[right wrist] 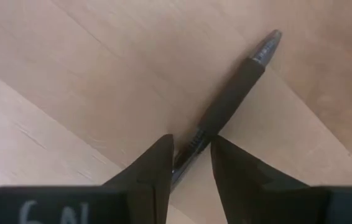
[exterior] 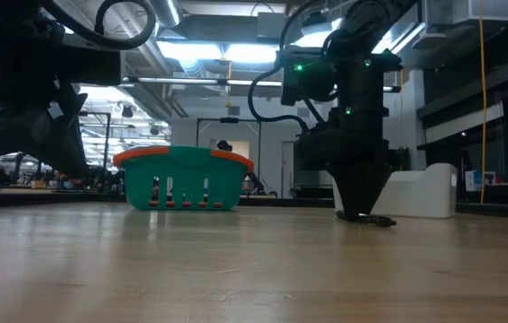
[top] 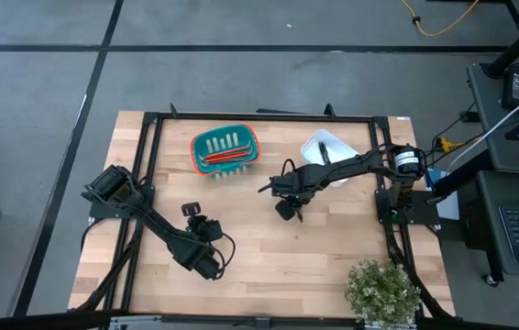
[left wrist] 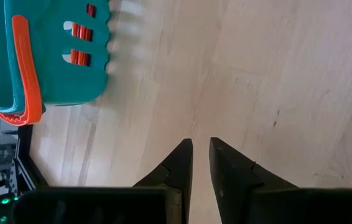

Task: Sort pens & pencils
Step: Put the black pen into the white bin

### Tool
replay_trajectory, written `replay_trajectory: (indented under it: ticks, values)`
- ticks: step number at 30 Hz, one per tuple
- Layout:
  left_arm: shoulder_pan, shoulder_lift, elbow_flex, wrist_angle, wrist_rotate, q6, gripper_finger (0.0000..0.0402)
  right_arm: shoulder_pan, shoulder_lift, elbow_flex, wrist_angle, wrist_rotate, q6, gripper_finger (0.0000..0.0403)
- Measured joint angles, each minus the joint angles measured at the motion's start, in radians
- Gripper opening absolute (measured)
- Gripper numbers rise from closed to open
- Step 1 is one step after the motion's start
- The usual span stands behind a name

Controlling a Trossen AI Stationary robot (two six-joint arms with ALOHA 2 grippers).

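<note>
Near the middle of the high view, the right tool (right wrist: 191,163) stands straight down on the bench (top: 269,266), its fingers around a black pen (right wrist: 229,102) lying flat on the wood, not yet closed on it. The red pencils (top: 226,157) lie in the teal basket (top: 199,147) at upper centre. The left tool (left wrist: 201,163) hangs at lower left, fingers slightly apart, empty.

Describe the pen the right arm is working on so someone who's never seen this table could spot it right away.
Start at the white bin on the wooden table's far right side, then follow the right arm to its pincer near the table's middle. The black pen lies flat on the wood between those fingers. It is the only pen loose on the table; the red-orange pencils lie in the teal basket.
</note>
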Motion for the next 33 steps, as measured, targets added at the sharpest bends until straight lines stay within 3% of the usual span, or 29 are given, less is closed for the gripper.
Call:
replay_trajectory:
  ticks: [7,15,25,33]
  values:
    - [0.0,0.0,0.0,0.0,0.0,0.0,0.005,0.0,0.0,-0.001,0.005,-0.001,0.0,0.0101]
    - [0.0,0.0,0.0,0.0,0.0,0.0,0.005,0.002,0.002,-0.001,0.015,-0.01,-0.017,0.0031]
    - [0.0,0.0,0.0,0.0,0.0,0.0,0.005,0.016,0.009,0.034,-0.033,-0.023,-0.043,0.003]
    - [0.0,0.0,0.0,0.001,0.0,0.0,0.005,0.041,0.01,0.145,-0.152,-0.029,-0.071,0.0029]
